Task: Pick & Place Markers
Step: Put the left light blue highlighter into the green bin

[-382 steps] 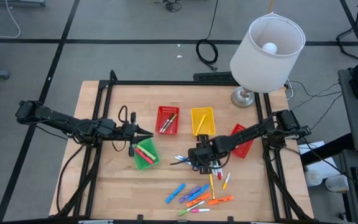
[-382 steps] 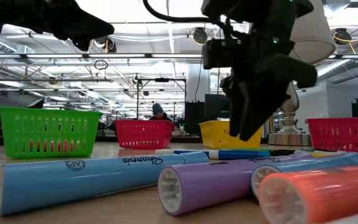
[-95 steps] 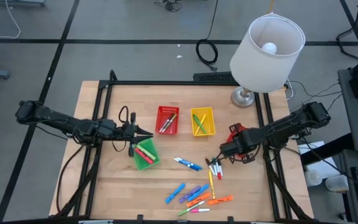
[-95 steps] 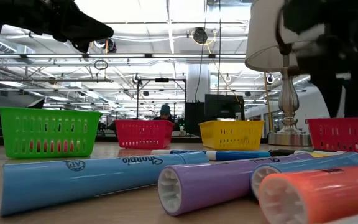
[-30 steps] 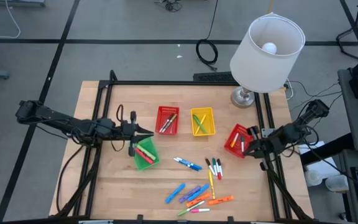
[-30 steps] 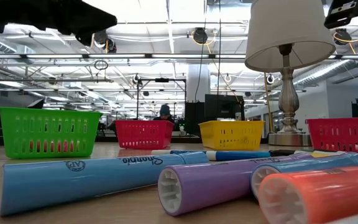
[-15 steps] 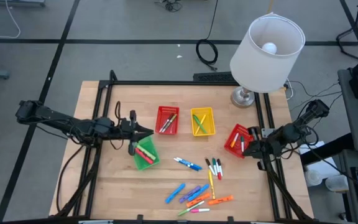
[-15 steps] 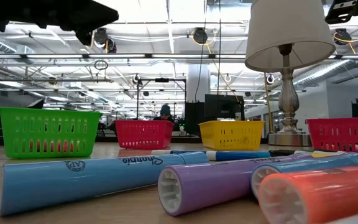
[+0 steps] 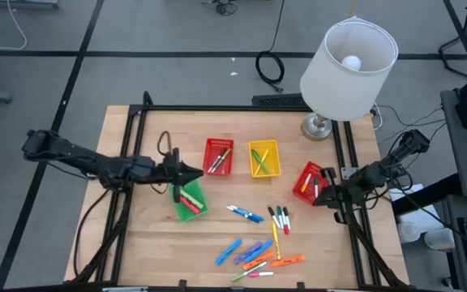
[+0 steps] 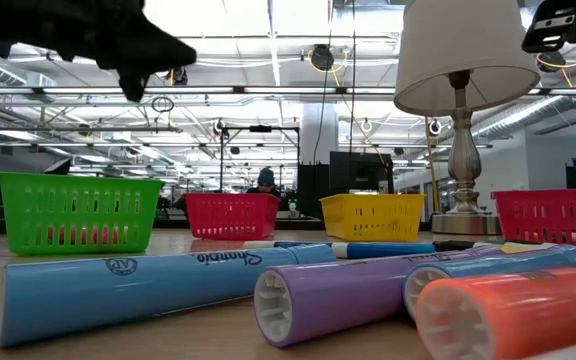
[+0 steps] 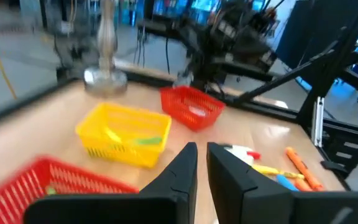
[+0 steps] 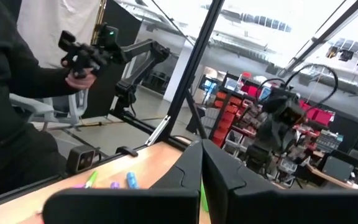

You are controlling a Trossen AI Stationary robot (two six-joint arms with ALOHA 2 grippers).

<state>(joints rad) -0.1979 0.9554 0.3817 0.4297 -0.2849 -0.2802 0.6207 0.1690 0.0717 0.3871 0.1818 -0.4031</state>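
Note:
Several loose markers (image 9: 259,253) lie flat on the wooden table near its front edge, with more (image 9: 278,217) and a blue one (image 9: 244,213) farther in. Close up in the low view lie a blue (image 10: 158,282), a purple (image 10: 348,292) and an orange marker (image 10: 508,315). My left gripper (image 9: 194,173) hovers level over the green basket (image 9: 189,203), its fingers (image 11: 185,165) almost together with nothing between them. My right gripper (image 9: 319,195) is shut and empty beside the right red basket (image 9: 308,182).
A red basket (image 9: 219,156) and a yellow basket (image 9: 264,158) stand mid-table with markers inside. The green basket and the right red basket hold markers too. A lamp (image 9: 349,61) stands at the far right corner. A person sits beyond the table (image 12: 17,93).
My left gripper has rolled about its own pointing line while staying above the green basket; its cable loop has swung with it. A green marker has moved into the yellow basket; the baskets lie as before.

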